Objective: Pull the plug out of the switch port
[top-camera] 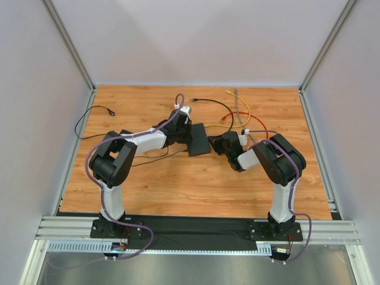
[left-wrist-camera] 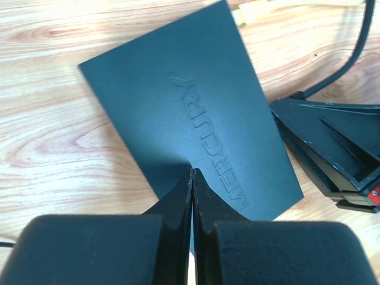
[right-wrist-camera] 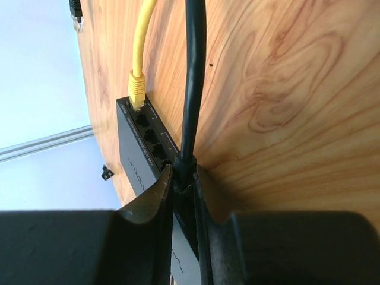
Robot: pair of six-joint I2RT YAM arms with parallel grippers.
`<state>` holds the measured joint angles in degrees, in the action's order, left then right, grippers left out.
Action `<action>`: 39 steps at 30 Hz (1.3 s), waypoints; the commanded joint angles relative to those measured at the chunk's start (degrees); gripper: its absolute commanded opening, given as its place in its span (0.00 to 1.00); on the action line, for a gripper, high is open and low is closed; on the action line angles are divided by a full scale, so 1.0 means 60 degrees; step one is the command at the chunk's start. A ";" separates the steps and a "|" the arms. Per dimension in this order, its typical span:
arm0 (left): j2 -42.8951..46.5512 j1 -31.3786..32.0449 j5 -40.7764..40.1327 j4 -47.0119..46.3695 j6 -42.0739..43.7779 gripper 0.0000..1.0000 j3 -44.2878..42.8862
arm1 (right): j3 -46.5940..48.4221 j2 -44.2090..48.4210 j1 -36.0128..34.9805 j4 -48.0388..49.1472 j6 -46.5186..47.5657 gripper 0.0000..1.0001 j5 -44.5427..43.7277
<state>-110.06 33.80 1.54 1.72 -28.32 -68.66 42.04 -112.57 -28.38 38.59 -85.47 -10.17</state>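
The switch is a flat black box in the middle of the table. It is marked MERCURY in the left wrist view. Its socket row faces right. My left gripper is shut and empty, with its tips resting on the switch's top near the left edge. My right gripper is shut on a black plug at the near end of the socket row, and its black cable runs away from it. A yellow plug sits in the far socket.
Yellow, orange and grey cables lie behind my right gripper. A thin black lead lies at the far left. Enclosure walls ring the table.
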 commanded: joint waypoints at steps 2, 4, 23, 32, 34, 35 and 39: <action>-0.0318 0.0006 -0.0491 0.1003 -0.0114 0.00 -0.0099 | -0.0327 0.0232 0.0028 -0.1627 0.0666 0.00 -0.0779; -0.0377 0.0021 -0.0491 0.1120 -0.0115 0.00 -0.0201 | -0.0327 0.0276 0.0028 -0.1656 0.0695 0.00 -0.0809; -0.0480 0.0035 -0.0316 0.0959 -0.0012 0.00 -0.0275 | -0.0547 0.0437 0.0043 -0.0939 0.1559 0.25 -0.0444; -0.0436 0.0035 -0.0008 0.0740 0.0090 0.00 -0.0246 | -0.0547 0.0349 0.0057 -0.0997 0.1472 0.33 -0.0150; -0.0479 0.0050 0.0021 0.0739 0.0134 0.00 -0.0318 | -0.0605 0.0305 0.0043 -0.0924 0.1428 0.32 -0.0092; -0.0494 0.0064 0.0022 0.0783 0.0163 0.00 -0.0348 | -0.0635 0.0291 0.0043 -0.0880 0.1370 0.32 -0.0004; -0.0480 0.0064 0.0022 0.0783 0.0178 0.00 -0.0363 | -0.0650 0.0232 0.0043 -0.0850 0.1311 0.24 0.0055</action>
<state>-110.98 33.78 1.26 3.79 -28.97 -70.67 39.94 -110.15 -28.29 38.54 -79.31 -9.89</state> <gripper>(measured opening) 0.006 0.250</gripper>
